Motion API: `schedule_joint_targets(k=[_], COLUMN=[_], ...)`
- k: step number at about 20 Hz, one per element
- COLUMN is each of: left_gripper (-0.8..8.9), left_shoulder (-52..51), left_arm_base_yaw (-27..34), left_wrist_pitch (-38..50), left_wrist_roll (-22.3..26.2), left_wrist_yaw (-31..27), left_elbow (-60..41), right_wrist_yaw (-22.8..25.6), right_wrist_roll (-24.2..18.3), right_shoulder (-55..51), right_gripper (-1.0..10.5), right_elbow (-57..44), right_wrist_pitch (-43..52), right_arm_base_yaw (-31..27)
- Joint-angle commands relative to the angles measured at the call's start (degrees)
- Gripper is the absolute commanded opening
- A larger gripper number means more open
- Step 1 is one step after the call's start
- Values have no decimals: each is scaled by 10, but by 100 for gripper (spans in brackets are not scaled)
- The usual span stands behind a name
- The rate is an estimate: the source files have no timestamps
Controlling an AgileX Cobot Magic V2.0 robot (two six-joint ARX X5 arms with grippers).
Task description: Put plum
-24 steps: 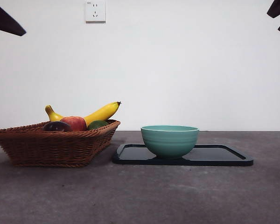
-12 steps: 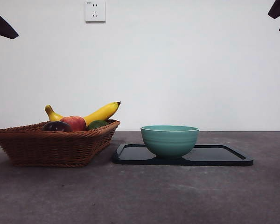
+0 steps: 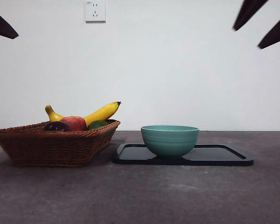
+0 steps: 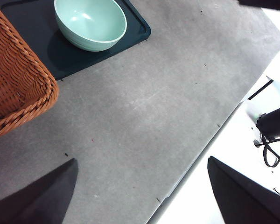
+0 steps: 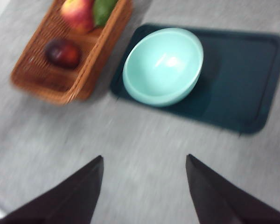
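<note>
The dark plum lies in the wicker basket at the left, next to a red fruit. From above, the plum sits alone in the near part of the basket. My right gripper hangs open high over the bare table in front of the green bowl, far from the plum; its two dark tips show at the top right of the front view. My left gripper waits open above the table, its tip at the top left.
A banana and a green fruit share the basket. The green bowl stands on a dark tray right of the basket. The table's edge runs near the left gripper.
The right arm's tips have come down and leftward into the front view's top right corner. The left tip pulled back slightly. Fruit, bowl and tray have not moved.
</note>
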Motion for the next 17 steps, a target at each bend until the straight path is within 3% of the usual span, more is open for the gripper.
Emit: schedule_joint_targets(k=[1, 9, 17], left_gripper=[436, 436, 436], left_shoulder=[3, 3, 3], left_arm_base_yaw=[-2, -2, -2], left_wrist_pitch=[6, 8, 8], left_wrist_roll=[11, 11, 11], left_wrist_yaw=[2, 2, 2], left_elbow=[8, 8, 8], right_wrist_yaw=[9, 20, 43], right_wrist_roll=[-8, -35, -37], right_shoulder=[80, 326, 448], right_gripper=[287, 287, 286], right_elbow=[52, 199, 214], right_wrist_pitch=[9, 10, 82], right_arm_base_yaw=[-6, -11, -10])
